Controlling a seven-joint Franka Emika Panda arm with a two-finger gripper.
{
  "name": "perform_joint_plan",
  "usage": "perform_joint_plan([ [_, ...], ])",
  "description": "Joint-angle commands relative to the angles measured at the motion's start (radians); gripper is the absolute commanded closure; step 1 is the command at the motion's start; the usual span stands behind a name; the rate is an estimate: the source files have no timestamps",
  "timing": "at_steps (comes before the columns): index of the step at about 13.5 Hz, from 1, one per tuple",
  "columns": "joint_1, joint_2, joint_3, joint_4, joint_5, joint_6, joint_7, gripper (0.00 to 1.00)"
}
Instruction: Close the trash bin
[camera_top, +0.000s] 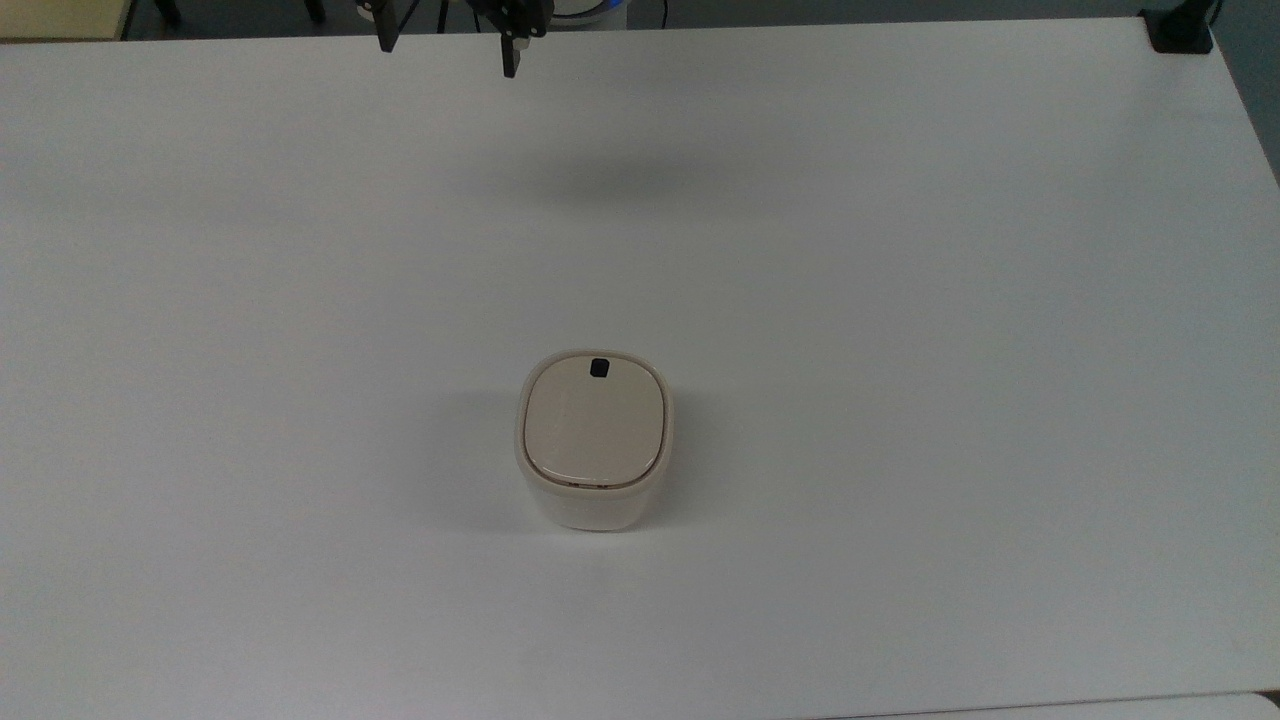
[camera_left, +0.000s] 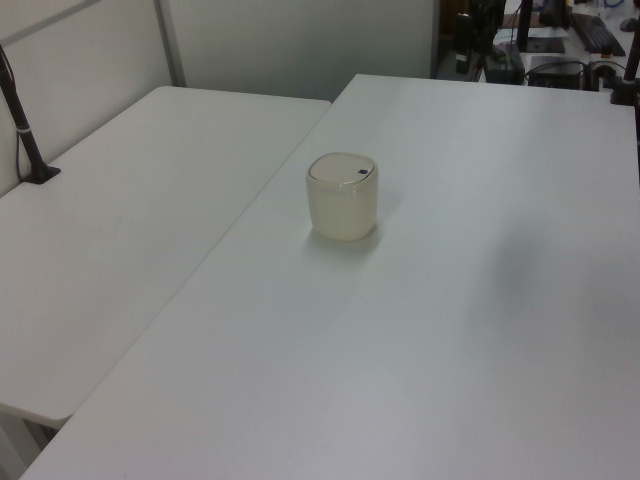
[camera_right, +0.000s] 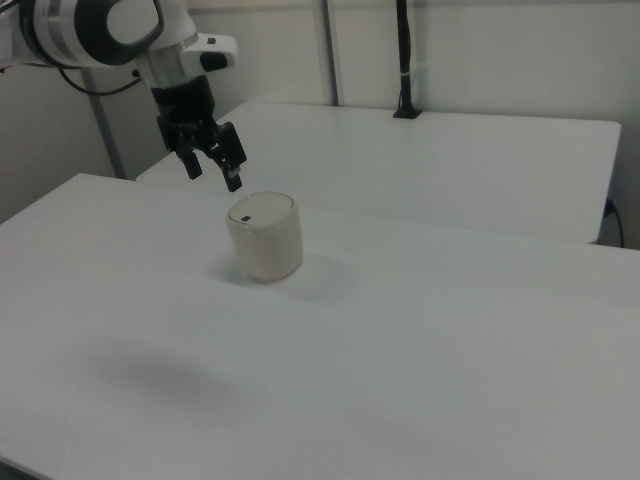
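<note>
we find the white flat table top (camera_top: 900, 300) bare on every side of the small cream-white rounded-square plastic bin (camera_top: 594, 440), the sole obstacle on it. the black two-finger gripper (camera_right: 212, 172), fingers spread, hangs above the surface, apart from the bin.

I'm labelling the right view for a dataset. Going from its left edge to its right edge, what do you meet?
Robot arm → end effector, fingers apart, raised above the table → trash bin, lid down → black pole standing on the far table.
</note>
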Motion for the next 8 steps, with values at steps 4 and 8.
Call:
perform_joint_plan([
  [4, -0.009, -0.012, 0.011, -0.007, 0.015, 0.019, -0.038, 0.0],
  [8, 0.002, -0.015, 0.025, -0.008, 0.021, -0.021, -0.035, 0.0],
])
